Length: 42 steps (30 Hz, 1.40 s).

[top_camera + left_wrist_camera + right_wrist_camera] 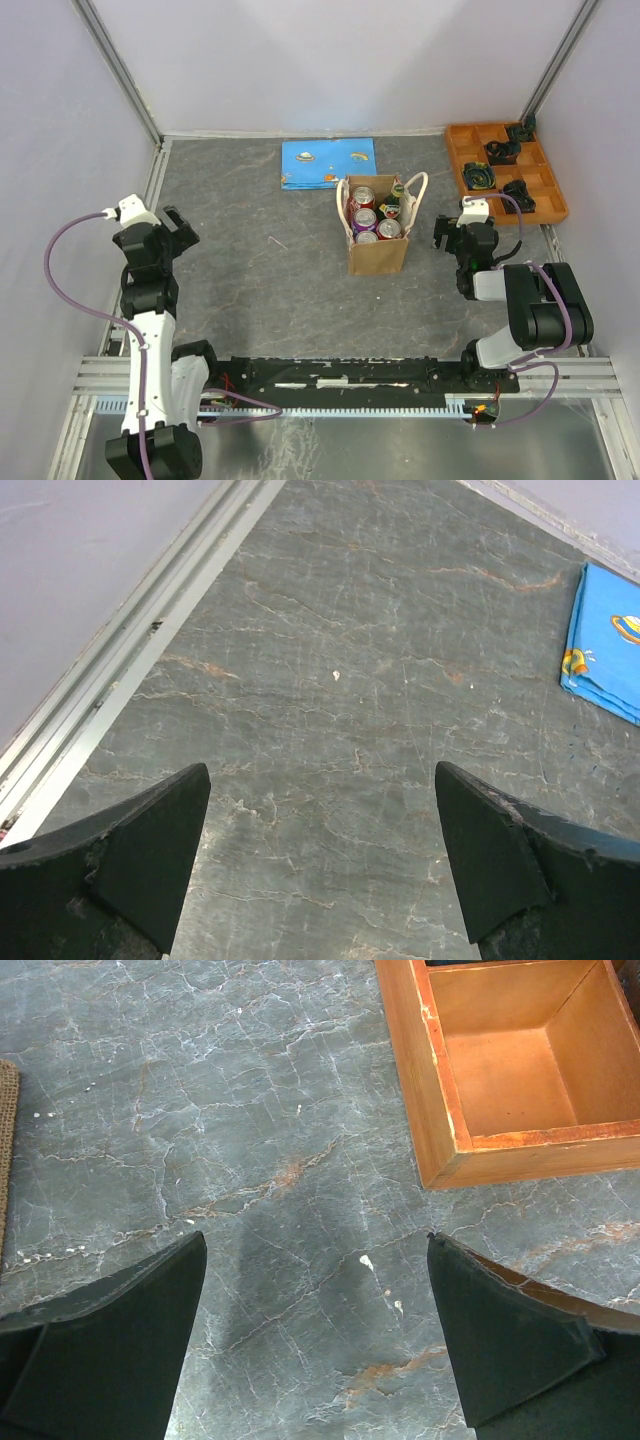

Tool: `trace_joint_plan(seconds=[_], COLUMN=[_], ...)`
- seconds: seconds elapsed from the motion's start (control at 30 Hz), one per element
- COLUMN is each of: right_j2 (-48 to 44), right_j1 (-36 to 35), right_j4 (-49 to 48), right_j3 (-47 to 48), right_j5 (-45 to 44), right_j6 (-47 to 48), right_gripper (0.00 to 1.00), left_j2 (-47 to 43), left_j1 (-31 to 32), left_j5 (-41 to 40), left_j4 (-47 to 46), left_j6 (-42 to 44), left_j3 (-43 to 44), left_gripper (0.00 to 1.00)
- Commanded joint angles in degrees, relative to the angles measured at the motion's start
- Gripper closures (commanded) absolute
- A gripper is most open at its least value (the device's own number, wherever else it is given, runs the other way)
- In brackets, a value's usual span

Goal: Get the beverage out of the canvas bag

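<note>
The tan canvas bag [378, 254] stands upright near the middle of the table, its cream handles [420, 190] standing out to the left and right. Several beverage cans [364, 218] and a green-topped bottle [393, 208] show through its open top. My right gripper [458, 226] is just right of the bag, low over the table, open and empty [315, 1245]. A strip of the bag's side [5, 1140] shows at the left edge of the right wrist view. My left gripper [183, 228] is far to the bag's left, open over bare table [322, 780].
An orange compartment tray [455, 160] with dark items sits at the back right; its near corner [440, 1110] is close ahead of my right fingers. A blue patterned cloth [328, 163] lies behind the bag and shows in the left wrist view [605, 650]. White walls enclose the table.
</note>
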<state>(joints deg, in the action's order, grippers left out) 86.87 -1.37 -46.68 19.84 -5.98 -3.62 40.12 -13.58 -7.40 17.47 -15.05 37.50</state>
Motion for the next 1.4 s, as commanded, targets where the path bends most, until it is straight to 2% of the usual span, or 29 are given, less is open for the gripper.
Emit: trace_joint_plan(seconds=[0.0, 0.5, 0.97, 1.1, 1.37], right_j2=[-0.13, -0.2, -0.25, -0.21, -0.17], right_j1=[0.14, 0.14, 0.13, 0.14, 0.13], right_j4=[-2.37, -2.37, -2.37, -2.39, -2.37], right_j3=[1.35, 1.35, 1.35, 1.34, 1.41], right_j5=[0.44, 0.44, 0.44, 0.44, 0.44], right_j6=[0.23, 0.21, 0.24, 0.19, 0.28], right_gripper=[0.01, 0.01, 0.01, 0.01, 0.01], left_j2=[0.37, 0.25, 0.93, 3.39, 11.41], left_j1=[-0.13, -0.13, -0.12, -0.08, 0.06], left_j5=[2.85, 12.34, 13.34, 14.65, 23.82], left_j4=[-2.18, -4.61, -7.8, -6.71, -6.28], left_j6=[2.48, 4.88, 2.19, 1.53, -2.24], left_j3=[0.81, 1.47, 0.92, 3.82, 11.76], left_gripper=[0.01, 0.01, 0.01, 0.01, 0.01])
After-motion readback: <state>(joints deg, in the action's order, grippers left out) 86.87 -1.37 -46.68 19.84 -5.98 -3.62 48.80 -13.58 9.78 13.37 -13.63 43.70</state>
